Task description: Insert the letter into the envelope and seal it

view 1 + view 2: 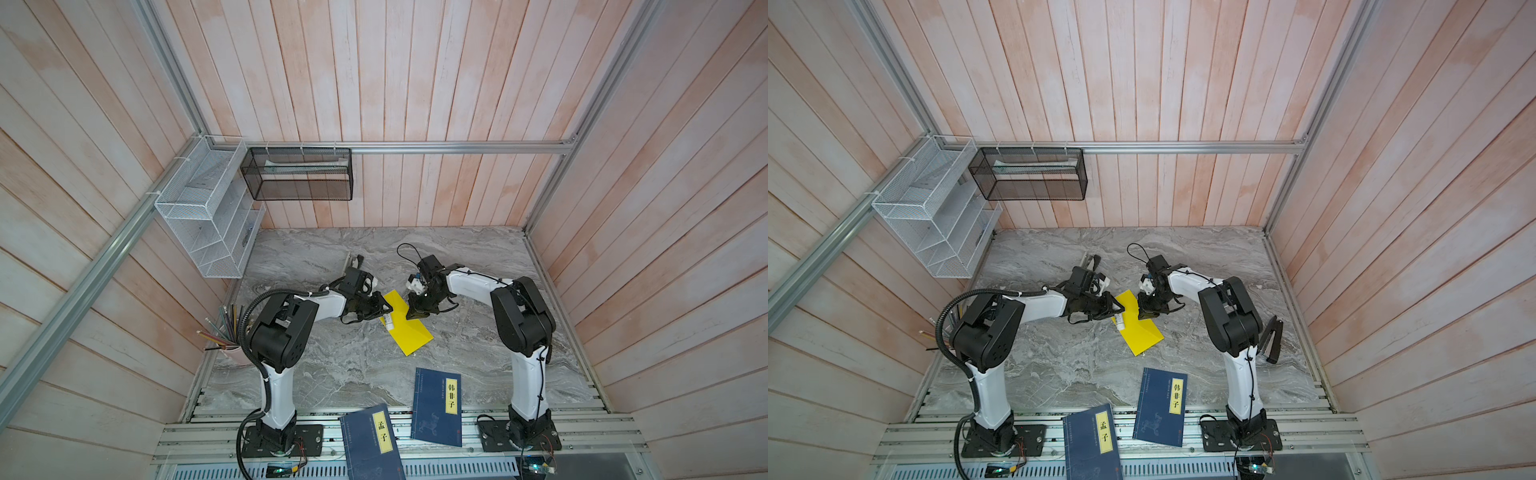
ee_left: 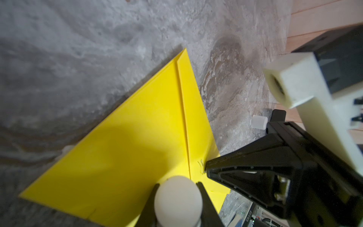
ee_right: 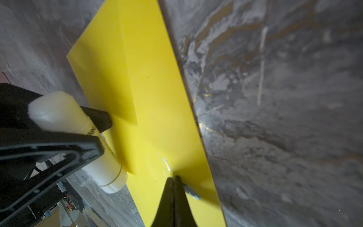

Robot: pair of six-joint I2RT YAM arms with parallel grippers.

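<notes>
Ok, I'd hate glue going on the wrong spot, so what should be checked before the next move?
1. left gripper clamps the glue stick: ok.
2. right gripper shut, pressing on the envelope: ok.
3. envelope lying on the table: ok.
4. letter inside: cannot tell, it is out of sight.
5. envelope sealed: cannot tell.

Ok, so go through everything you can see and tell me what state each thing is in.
Envelope: lying flat on the table, letter not visible.
Glue stick: gripped, cap off.
Cap: loose on the table.
Left gripper: closed on the glue stick.
Right gripper: shut, tip pressing the envelope.
Books: both closed.
</notes>
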